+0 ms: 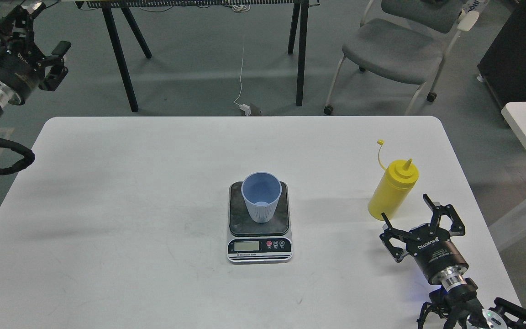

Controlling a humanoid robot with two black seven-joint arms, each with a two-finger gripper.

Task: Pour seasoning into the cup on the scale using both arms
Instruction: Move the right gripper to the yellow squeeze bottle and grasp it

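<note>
Right end effector (420,224): jaws spread wide, nothing held, moving just below and beside the seasoning bottle (391,191), opening turned toward it. No contact is seen. Likely moving there so the bottle can be gripped at the body.

Seasoning bottle: yellow squeeze type, stands upright on the desk (107,183), right side, well apart from the scale. Nozzle is uncapped; the tethered cap (380,142) is seen sticking up on its strap at the left. Fill level cannot be read through the opaque plastic.

Left end effector (46,64): raised off the desk at the far left, fingers spread, nothing held. It is kept clear of the work area, presumably until the second hand is needed.

Cup (261,195): light blue, ribbed, upright, seated on the dark platform of the scale (259,242), toward the platform's back. It is centred on the desk so both arms can reach it. Interior looks empty; no seasoning is seen inside.

Scale display faces the camera; digits are too small to be read.

Pour is judged not yet started.
</note>
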